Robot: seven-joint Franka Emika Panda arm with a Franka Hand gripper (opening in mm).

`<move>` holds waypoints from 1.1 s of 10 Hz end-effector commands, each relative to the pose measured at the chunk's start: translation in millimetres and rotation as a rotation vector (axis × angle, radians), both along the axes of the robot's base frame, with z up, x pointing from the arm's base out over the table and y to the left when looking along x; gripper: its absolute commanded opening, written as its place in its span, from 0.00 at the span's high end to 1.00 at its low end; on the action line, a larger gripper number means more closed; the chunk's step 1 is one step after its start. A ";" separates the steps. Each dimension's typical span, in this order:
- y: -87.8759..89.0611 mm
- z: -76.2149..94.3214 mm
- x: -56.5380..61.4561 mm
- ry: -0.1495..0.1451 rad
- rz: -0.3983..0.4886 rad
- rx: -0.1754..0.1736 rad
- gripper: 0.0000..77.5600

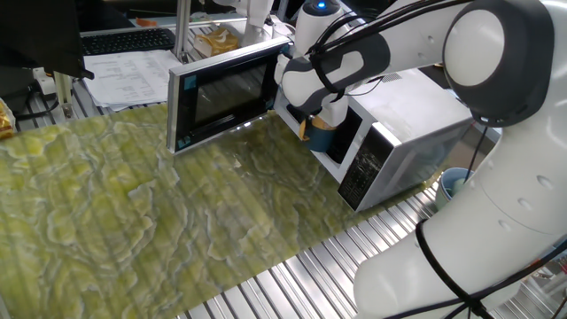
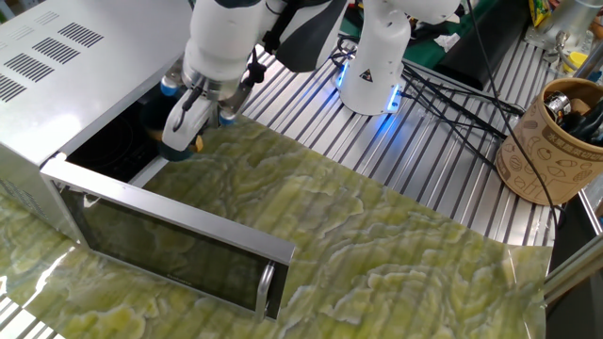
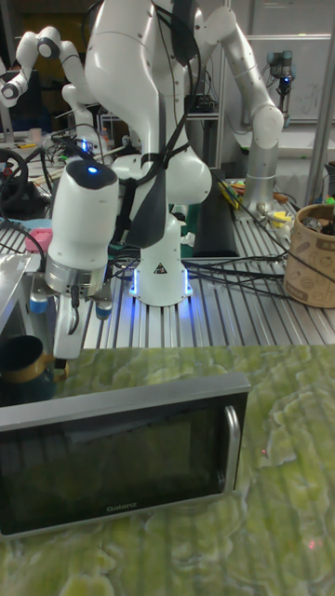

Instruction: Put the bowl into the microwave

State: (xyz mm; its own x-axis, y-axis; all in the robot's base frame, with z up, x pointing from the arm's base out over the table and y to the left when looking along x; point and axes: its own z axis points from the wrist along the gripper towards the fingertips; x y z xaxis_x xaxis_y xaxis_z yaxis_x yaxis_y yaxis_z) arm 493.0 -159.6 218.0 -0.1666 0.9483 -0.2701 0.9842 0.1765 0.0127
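Note:
The white microwave [image 1: 416,124] [image 2: 57,66] stands with its dark glass door [image 1: 221,93] [image 2: 170,250] [image 3: 121,456] swung fully open. The bowl [image 1: 322,136] [image 2: 174,149] [image 3: 23,368], dark teal with a yellow-tan handle, is at the mouth of the dark cavity, over the front sill, partly outside. My gripper [image 1: 312,120] [image 2: 181,127] [image 3: 63,349] reaches down onto its rim on the handle side and looks shut on it. One finger runs down beside the handle; the other is hidden. Whether the bowl rests on the cavity floor I cannot tell.
A green marbled mat [image 1: 133,213] covers the table in front of the microwave. A brown patterned holder with tools [image 2: 556,141] [image 3: 312,256] stands at the edge. The arm's base [image 2: 377,66] and black cables sit behind. A pale blue container [image 1: 454,182] is past the microwave.

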 end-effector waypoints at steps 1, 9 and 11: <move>-19.9 -11.3 5.0 -0.006 0.003 -0.081 0.96; -48.3 -21.3 10.8 0.018 0.018 -0.097 0.96; -48.9 -22.7 13.2 0.014 0.016 -0.098 0.96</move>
State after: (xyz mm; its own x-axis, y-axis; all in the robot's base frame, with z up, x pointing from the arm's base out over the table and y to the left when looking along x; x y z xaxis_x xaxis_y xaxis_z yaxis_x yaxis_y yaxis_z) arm 504.5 -207.7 194.3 -0.1877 0.9152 -0.3565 0.9811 0.1920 -0.0235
